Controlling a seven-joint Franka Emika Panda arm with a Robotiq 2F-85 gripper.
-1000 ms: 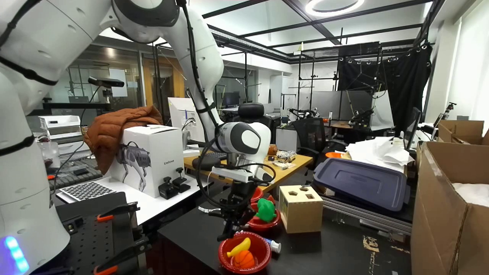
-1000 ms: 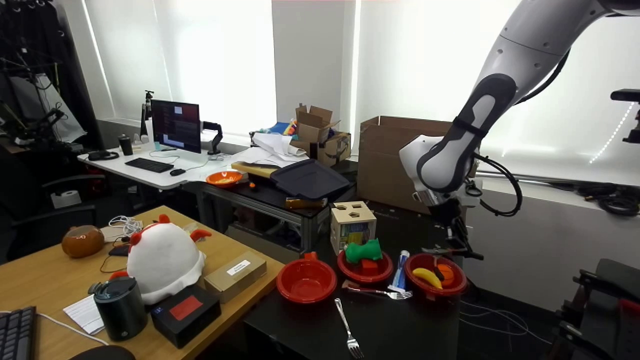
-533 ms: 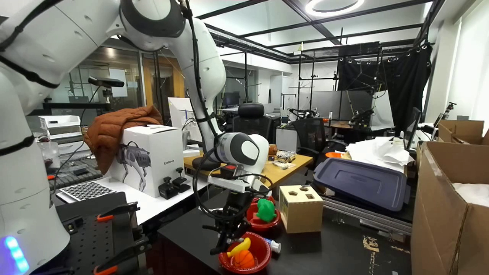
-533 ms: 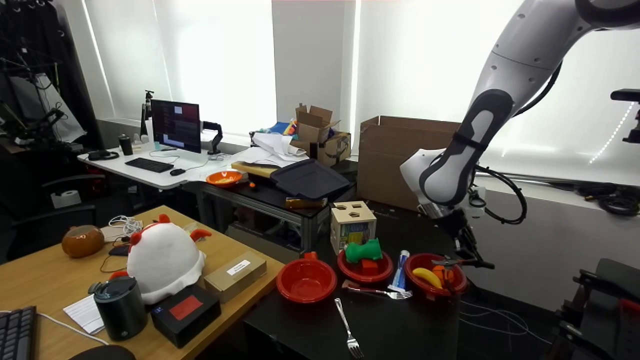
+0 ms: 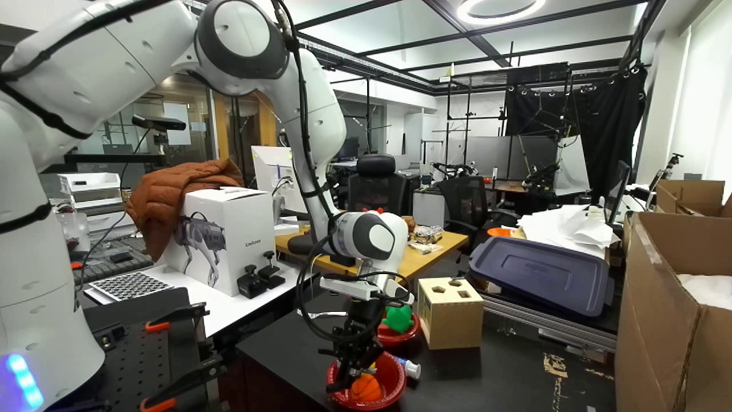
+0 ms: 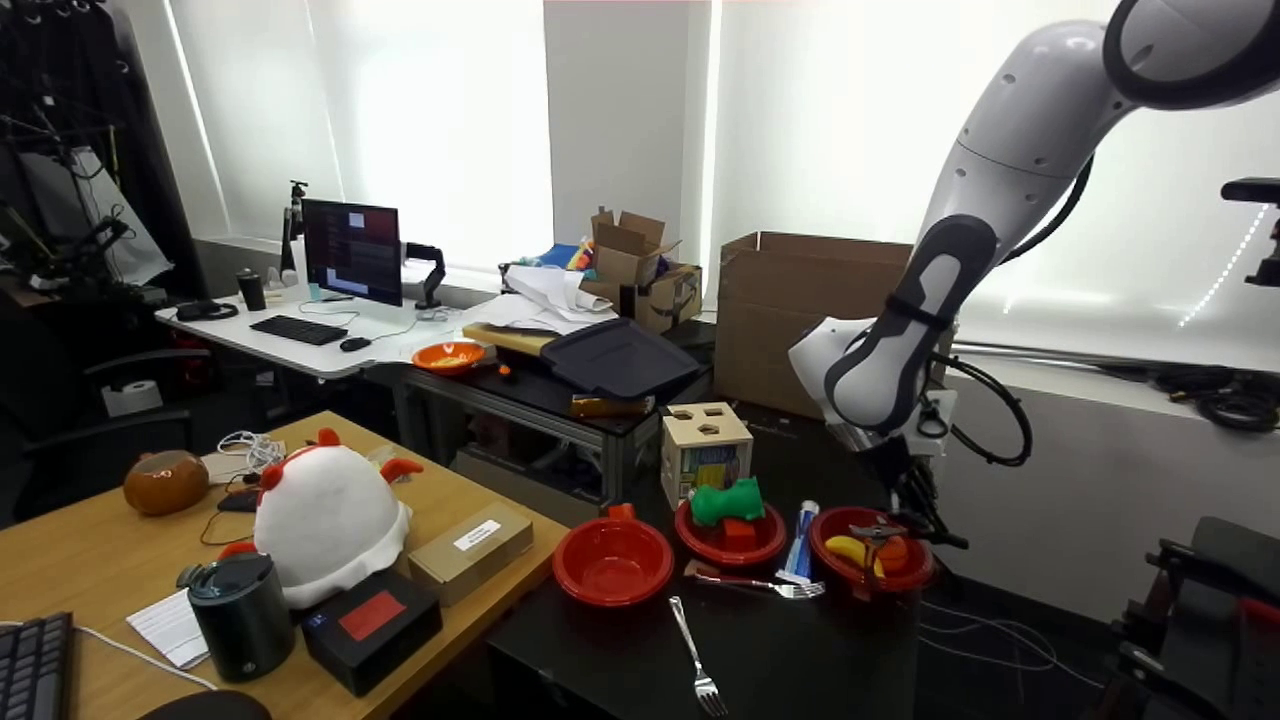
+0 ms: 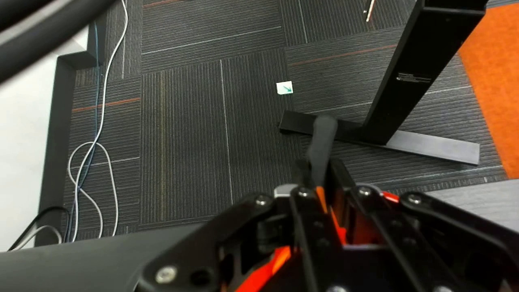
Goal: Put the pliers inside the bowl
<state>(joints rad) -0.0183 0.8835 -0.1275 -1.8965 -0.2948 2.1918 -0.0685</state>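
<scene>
The pliers show dark metal jaws and reddish handles. They are over a round red bowl that holds a yellow banana and an orange ball. The bowl also shows in an exterior view. My gripper is low above the bowl's edge, tilted, and covers part of it. In the wrist view my gripper is shut on the pliers, and a blurred dark grey part sticks out between the fingertips. I cannot tell whether the pliers touch the bowl's contents.
Beside the bowl lie a toothpaste tube and a red-handled fork. A darker red bowl with a green toy, an empty red bowl, a metal fork and a wooden box stand near. A cardboard box is farther off.
My gripper has come down over the bowl with the pliers still held. The pliers have moved lower and turned, and now overlap the banana and ball in an exterior view.
</scene>
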